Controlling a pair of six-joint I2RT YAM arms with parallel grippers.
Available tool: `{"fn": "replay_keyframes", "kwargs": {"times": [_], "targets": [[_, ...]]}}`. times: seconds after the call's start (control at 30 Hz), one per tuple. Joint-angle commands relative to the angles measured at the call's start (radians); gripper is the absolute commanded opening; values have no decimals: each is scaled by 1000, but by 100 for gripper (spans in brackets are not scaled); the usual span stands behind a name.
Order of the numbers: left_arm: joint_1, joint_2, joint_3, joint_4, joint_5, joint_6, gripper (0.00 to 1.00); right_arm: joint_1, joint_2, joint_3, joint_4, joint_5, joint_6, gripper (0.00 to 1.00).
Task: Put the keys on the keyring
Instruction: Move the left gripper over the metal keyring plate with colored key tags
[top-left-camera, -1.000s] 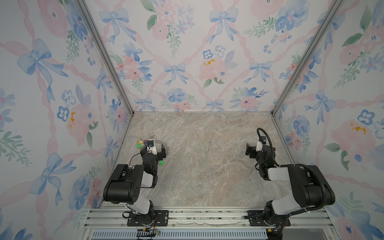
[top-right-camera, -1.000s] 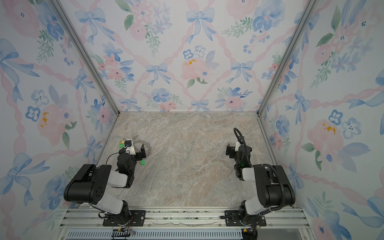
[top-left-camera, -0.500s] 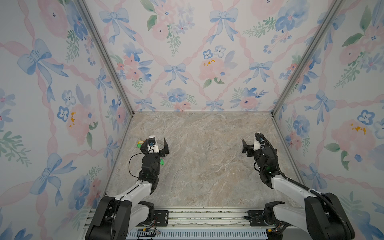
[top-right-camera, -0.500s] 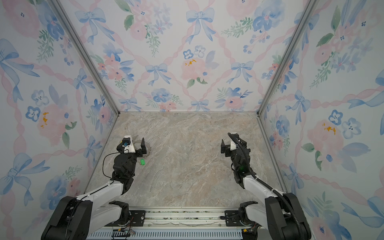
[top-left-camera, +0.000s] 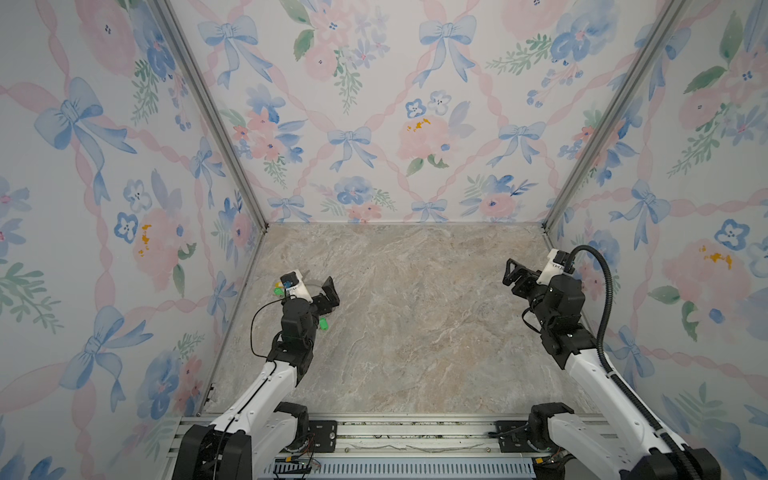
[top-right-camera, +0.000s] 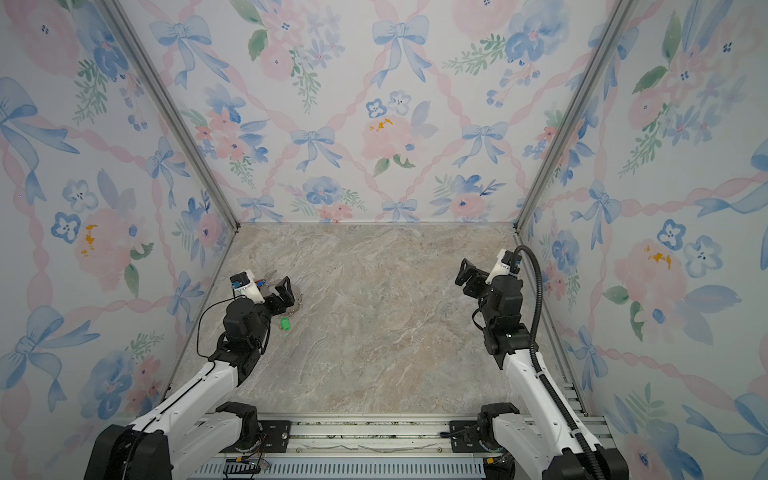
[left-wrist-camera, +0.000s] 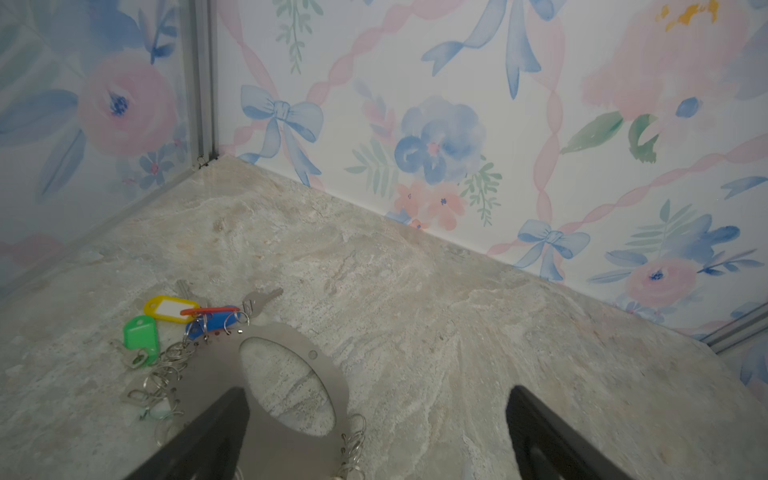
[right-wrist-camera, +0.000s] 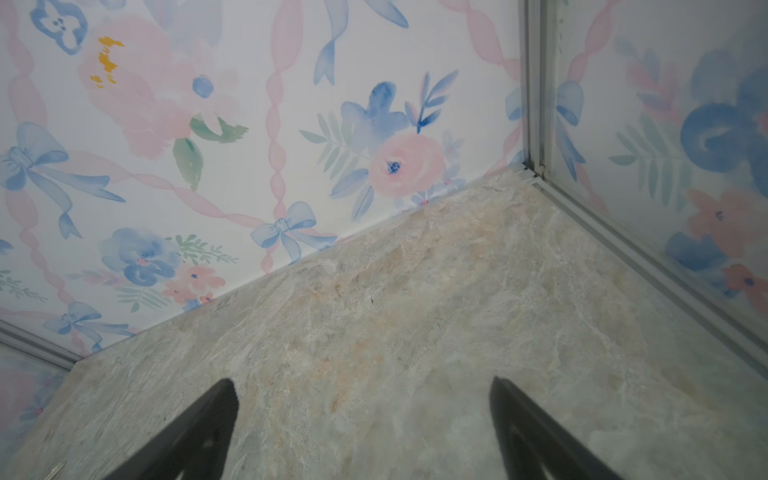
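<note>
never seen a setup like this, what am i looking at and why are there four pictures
Two robot arms stand at the near edge of a stone-look table boxed in by flowery walls. Each ends in a two-finger gripper. The two wide pictures come from one double camera overhead; the two close ones from cameras on the wrists, looking past the black fingers. The left gripper is open over the keyring, a grey plate edged with wire rings. By its rim lie keys with green, yellow, red and blue tags. The right gripper is open over the table. Neither holds anything.
</note>
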Motion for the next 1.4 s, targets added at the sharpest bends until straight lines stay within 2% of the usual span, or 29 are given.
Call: {"fn": "replay_keyframes", "kwargs": {"times": [0.0, 0.23, 0.47, 0.7, 1.03, 1.2, 1.37], "targets": [[2, 102, 101, -143, 37, -50, 98, 22, 59, 15, -125, -64, 76, 97], [-1, 380, 327, -379, -42, -62, 98, 72, 143, 55, -164, -29, 73, 97], [10, 625, 528, -492, -40, -124, 98, 88, 184, 73, -182, -29, 84, 97], [22, 805, 671, -561, 31, -152, 98, 99, 165, 75, -194, -12, 77, 97], [-2, 886, 703, -577, 106, -159, 93, 104, 166, 82, -207, 3, 87, 97], [-69, 896, 707, -575, 133, -163, 87, 104, 155, 89, -226, 19, 88, 97], [-180, 892, 707, -575, 127, -173, 86, 105, 151, 88, -232, 33, 91, 97]]}}
